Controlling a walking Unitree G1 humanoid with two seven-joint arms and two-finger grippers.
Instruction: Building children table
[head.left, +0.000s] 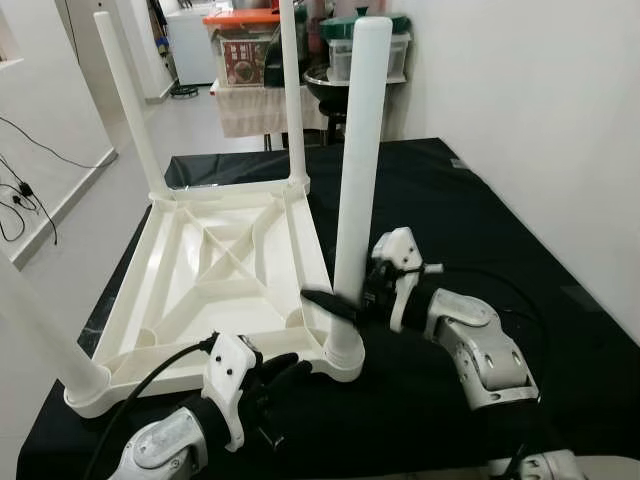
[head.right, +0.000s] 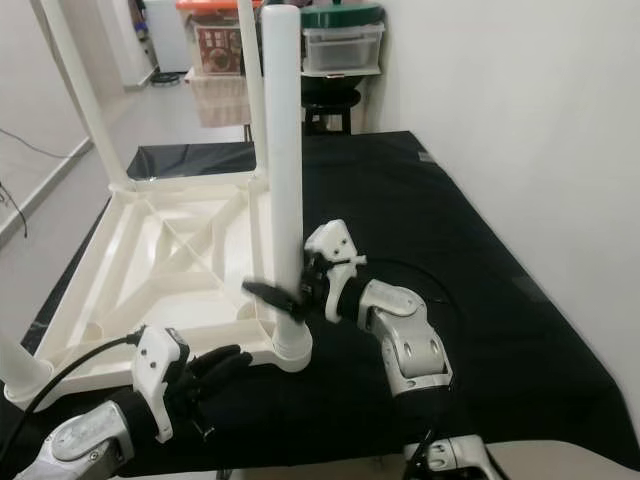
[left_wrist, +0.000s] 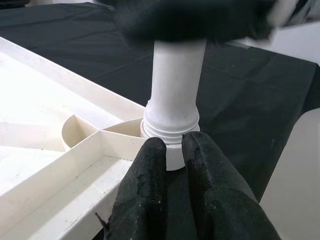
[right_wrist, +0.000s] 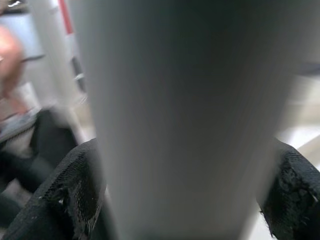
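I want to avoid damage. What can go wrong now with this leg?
1. The right gripper holds the leg low; the tall leg could tilt and cross its thread in the socket.
2. The left gripper rests shut beside the socket, so the tabletop could slide on the cloth.

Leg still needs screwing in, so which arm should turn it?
Right. The right gripper already clasps the white plastic table leg; the left gripper rests shut by its socket.

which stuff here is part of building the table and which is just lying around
Job:
upturned white tabletop
near leg held by right gripper
far legs
left gripper

Lying about:
storage boxes
black cloth
wall cables
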